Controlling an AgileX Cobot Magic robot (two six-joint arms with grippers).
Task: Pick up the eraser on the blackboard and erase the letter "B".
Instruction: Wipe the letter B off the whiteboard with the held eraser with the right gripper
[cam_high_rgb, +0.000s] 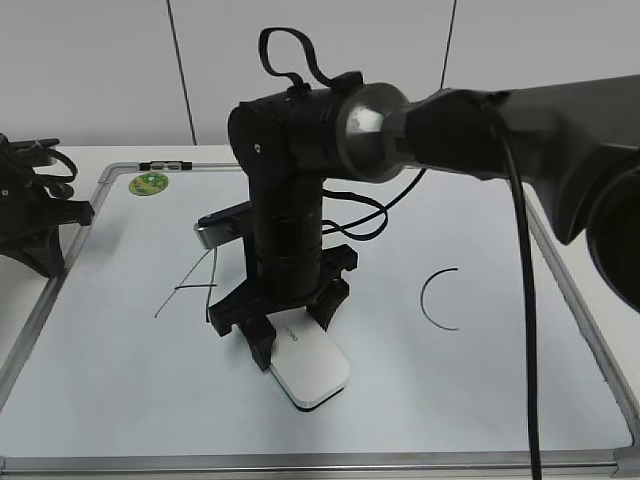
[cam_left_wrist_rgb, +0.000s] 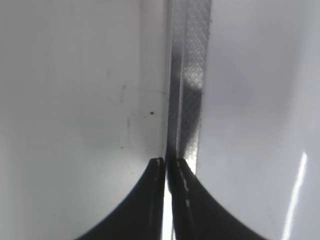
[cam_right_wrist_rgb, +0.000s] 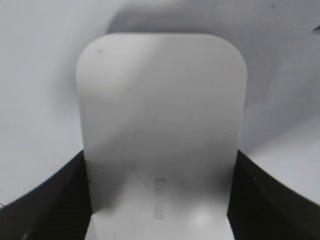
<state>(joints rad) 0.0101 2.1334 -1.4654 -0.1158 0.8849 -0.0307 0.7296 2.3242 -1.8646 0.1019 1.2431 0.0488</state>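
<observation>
The white eraser (cam_high_rgb: 312, 372) lies flat on the blackboard (cam_high_rgb: 480, 380), near its front edge. My right gripper (cam_high_rgb: 290, 330) reaches across from the right and is shut on the eraser's two long sides. In the right wrist view the eraser (cam_right_wrist_rgb: 160, 115) fills the space between the fingers of the right gripper (cam_right_wrist_rgb: 160, 155), with grey lettering on top. The arm hides the letter "B". Part of the "A" (cam_high_rgb: 190, 285) shows to its left and the "C" (cam_high_rgb: 440, 298) to its right. My left gripper (cam_high_rgb: 45, 250) is shut and empty over the board's left frame (cam_left_wrist_rgb: 192, 75).
A small green round magnet (cam_high_rgb: 149, 183) sits at the board's back left corner. A dark clip (cam_high_rgb: 165, 165) lies on the back frame. The right arm's black cable (cam_high_rgb: 520, 300) hangs over the board's right side.
</observation>
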